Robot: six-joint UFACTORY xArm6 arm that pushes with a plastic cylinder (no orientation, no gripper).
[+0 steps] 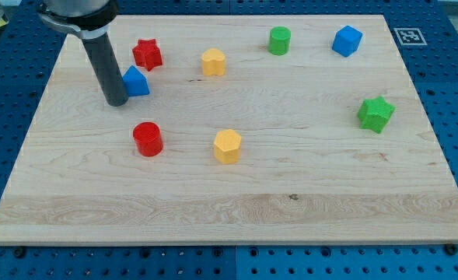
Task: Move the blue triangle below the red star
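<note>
The blue triangle (137, 82) lies on the wooden board near the view's upper left. The red star (147, 54) sits just above it and slightly to the right, with a small gap between them. My tip (117, 102) is the lower end of the dark rod and rests on the board at the blue triangle's left side, touching or almost touching it.
A red cylinder (147, 139) lies below the triangle. A yellow block (213, 61) and a yellow hexagon (227, 146) are in the middle. A green cylinder (279, 40), a blue cube (347, 40) and a green star (375, 113) are to the right. The board's (291, 210) edges are all in view.
</note>
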